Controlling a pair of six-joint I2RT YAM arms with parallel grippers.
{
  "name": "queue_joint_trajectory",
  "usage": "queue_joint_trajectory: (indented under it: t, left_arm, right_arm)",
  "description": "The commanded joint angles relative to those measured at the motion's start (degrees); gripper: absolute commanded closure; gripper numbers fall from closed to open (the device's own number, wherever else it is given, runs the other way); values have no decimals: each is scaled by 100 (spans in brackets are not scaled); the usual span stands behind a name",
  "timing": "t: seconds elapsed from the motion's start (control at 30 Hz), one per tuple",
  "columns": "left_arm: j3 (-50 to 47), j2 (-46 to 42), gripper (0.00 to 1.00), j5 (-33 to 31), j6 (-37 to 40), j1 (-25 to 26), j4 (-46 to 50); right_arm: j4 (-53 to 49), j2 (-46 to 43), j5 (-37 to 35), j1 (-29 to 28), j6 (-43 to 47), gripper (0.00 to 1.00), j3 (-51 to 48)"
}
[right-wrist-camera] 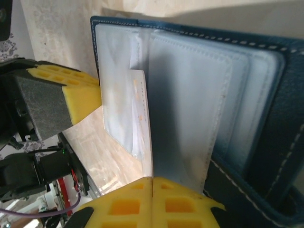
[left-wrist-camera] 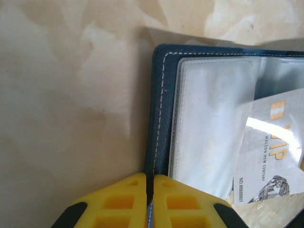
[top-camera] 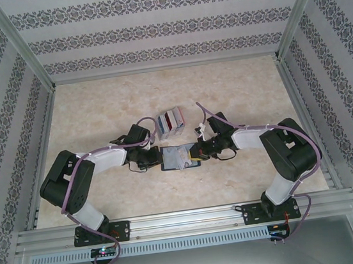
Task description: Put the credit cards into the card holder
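Clamped shut with left gripper (left-wrist-camera: 150,199) on stitched cover edge of open navy-blue folding card holder (left-wrist-camera: 159,109), flat on beige marbled surface (left-wrist-camera: 71,95). Pinched in shut right gripper (right-wrist-camera: 152,197): white gold-lettered plastic card (left-wrist-camera: 270,156), far end among clear sleeves (right-wrist-camera: 185,104).

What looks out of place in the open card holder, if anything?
One white card with gold lettering lies askew: its edges run at a slant to the stitched edge of the card holder and to the clear sleeves. Whether it sits inside a sleeve I cannot tell. Nothing looks damaged.
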State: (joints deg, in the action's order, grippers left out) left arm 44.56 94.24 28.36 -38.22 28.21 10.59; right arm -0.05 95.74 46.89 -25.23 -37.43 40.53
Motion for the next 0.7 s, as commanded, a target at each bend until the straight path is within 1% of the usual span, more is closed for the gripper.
queue_joint_trajectory:
  t: [0.0, 0.13, 0.3, 0.47, 0.6, 0.67]
  left_arm:
    - [-51, 20, 91, -130, -45, 93, -6]
    - [-116, 25, 92, -88, -119, 89, -128]
    - [-157, -48, 92, -87, -189, 92, -177]
    - [-154, -67, 92, -85, -182, 103, -132]
    - [-230, -125, 92, -76, -220, 99, -216]
    - [-227, -133, 92, -92, -228, 105, -170]
  right_arm:
    - [354, 111, -329, 2, -335, 100, -25]
    - [1051, 258, -472, -100, -837, 100, -137]
    - [1497, 400, -545, -280, -1264, 100, -181]
    - [1572, 476, -690, -562, -1389, 99, -147]
    - [1620, 489, -787, -690, -1458, 96, -168]
    - [1653, 528, -868, -771, -1555, 96, -169]
